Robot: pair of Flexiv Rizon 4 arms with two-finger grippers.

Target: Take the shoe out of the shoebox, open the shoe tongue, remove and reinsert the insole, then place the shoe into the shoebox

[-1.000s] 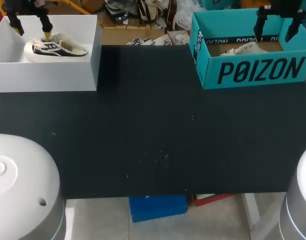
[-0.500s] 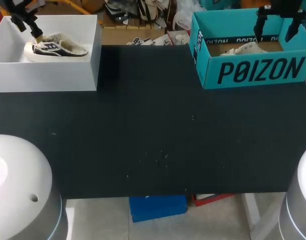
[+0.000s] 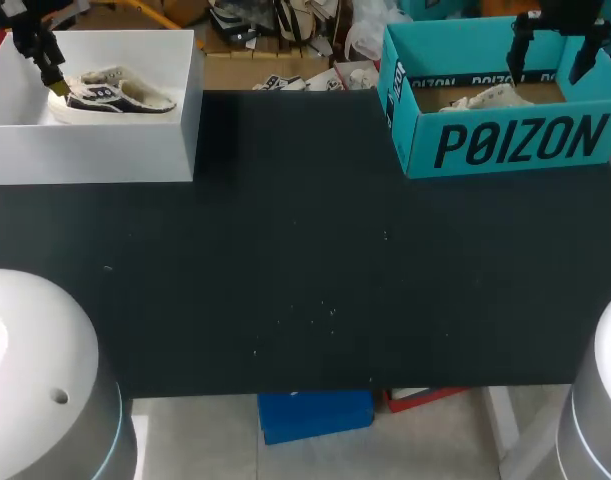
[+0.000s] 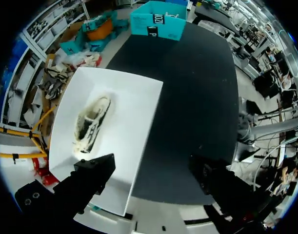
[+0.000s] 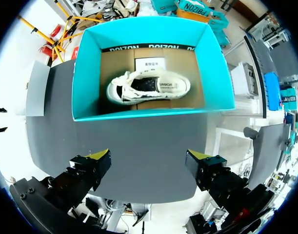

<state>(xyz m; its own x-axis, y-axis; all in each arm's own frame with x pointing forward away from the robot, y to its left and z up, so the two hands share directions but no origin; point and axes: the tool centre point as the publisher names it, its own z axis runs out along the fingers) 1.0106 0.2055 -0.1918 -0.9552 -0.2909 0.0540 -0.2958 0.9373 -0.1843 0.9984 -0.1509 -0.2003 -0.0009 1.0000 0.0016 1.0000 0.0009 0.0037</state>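
Teal cardboard marks the shoebox (image 3: 515,145) at the far right of your table (image 3: 305,260); a white shoe (image 5: 149,87) sits inside it on the brown floor, sole down; your right gripper (image 5: 148,157) hangs above that box with its fingers spread wide and nothing between them. At the far left stands a white box (image 3: 95,150) with a cream-and-black shoe (image 3: 110,95) lying along its floor; your left gripper (image 4: 151,170) hangs over that box's left end, fingers likewise wide apart and holding nothing, the shoe ahead of them.
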